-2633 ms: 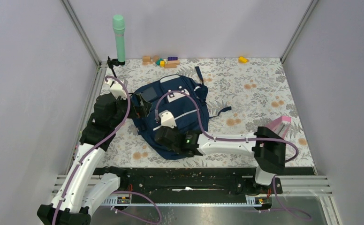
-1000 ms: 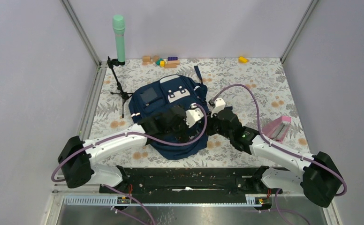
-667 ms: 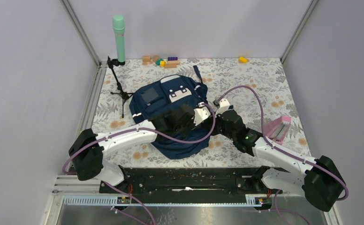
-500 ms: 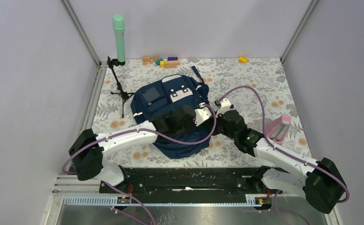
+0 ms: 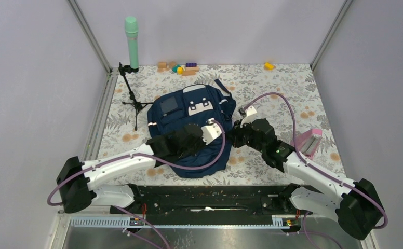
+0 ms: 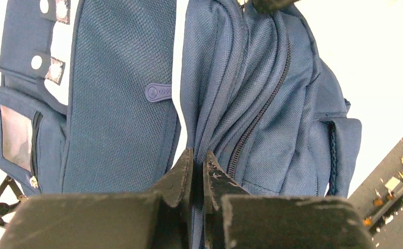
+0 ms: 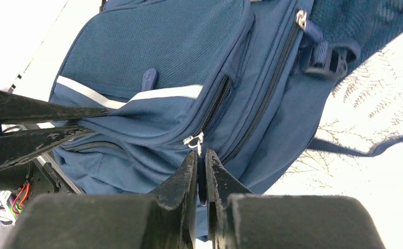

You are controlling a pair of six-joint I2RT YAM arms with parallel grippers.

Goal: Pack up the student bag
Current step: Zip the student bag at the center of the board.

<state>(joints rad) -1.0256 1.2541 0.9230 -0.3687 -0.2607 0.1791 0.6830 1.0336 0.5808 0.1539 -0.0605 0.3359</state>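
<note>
— Rails of black metal run along the near edge with both arm bases bolted on, and past them a floral tablecloth covers the whole table.
— And the bag?
— Mid-table, a touch left of centre: the student bag lies flat with its front pocket up. At its near end the left gripper is pinched tight on a fold of navy cloth. On the bag's right flank the right gripper is clamped down on the zip pull.
— What else is out there?
— A pink case on the right, beside the right arm. Just left of the bag is a small black tripod topped by a mint-green cylinder. Toy blocks sit along the back edge, with a yellow block well apart to the right. Pale lilac walls close three sides, with metal posts in the corners.
— Changes over the last second?
— The left jaws have snapped together from wide open, and that arm's elbow has swung out left. The bag has turned slightly, so its top now sits further right. The right grip is unchanged.
</note>
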